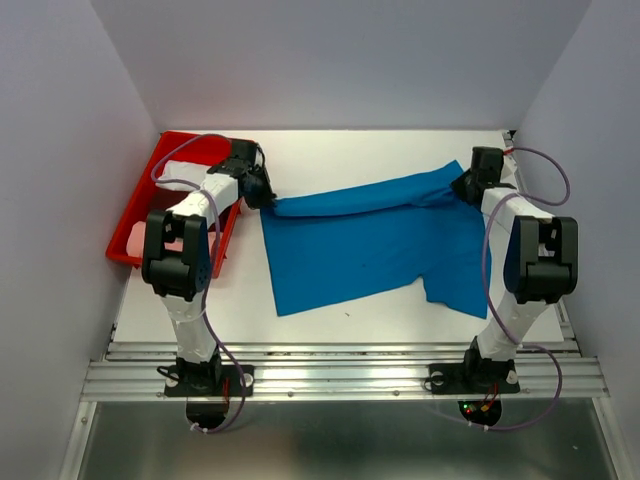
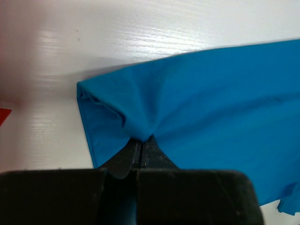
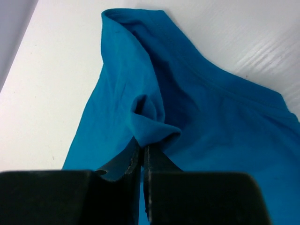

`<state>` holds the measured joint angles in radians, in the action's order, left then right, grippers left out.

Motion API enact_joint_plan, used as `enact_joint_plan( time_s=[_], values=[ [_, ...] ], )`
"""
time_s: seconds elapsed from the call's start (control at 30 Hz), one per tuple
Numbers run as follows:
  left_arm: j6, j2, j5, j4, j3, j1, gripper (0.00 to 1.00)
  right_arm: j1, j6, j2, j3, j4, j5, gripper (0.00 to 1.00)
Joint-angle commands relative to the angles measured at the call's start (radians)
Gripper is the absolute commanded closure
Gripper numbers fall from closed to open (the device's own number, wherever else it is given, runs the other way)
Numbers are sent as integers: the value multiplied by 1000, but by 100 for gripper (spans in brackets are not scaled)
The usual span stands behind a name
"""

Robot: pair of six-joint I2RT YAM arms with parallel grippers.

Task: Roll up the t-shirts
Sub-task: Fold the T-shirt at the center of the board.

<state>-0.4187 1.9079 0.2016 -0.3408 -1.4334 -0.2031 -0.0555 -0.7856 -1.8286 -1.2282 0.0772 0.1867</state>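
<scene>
A bright blue t-shirt (image 1: 370,245) lies spread on the white table, its far edge folded over into a narrow band. My left gripper (image 1: 268,200) pinches the left end of that fold; in the left wrist view the jaws (image 2: 141,140) are shut on a pucker of blue cloth (image 2: 197,103). My right gripper (image 1: 466,187) holds the right end of the fold; in the right wrist view its jaws (image 3: 143,143) are shut on a bunched tuck of the blue t-shirt (image 3: 211,122). Pale pink cloth (image 1: 140,238) lies in the tray, partly hidden by my left arm.
A red plastic tray (image 1: 180,150) stands at the far left of the table, under my left arm. The enclosure walls rise close on the left, right and back. An aluminium rail (image 1: 340,375) runs along the near edge.
</scene>
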Motion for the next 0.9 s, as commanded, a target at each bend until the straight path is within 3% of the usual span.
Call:
enact_joint_plan(
  time_s=[0.0,0.43,0.87],
  values=[
    [17,-90,-16,8,17,-7,100,-32,22,51,6,4,4,99],
    [-40,-155,-27,17,120,-59,100,-41,108,78,-28,107,-85,99],
    [-140,-222,-48,46,245,-68,100,-60,140,64,-86,164,-76,99]
  ],
)
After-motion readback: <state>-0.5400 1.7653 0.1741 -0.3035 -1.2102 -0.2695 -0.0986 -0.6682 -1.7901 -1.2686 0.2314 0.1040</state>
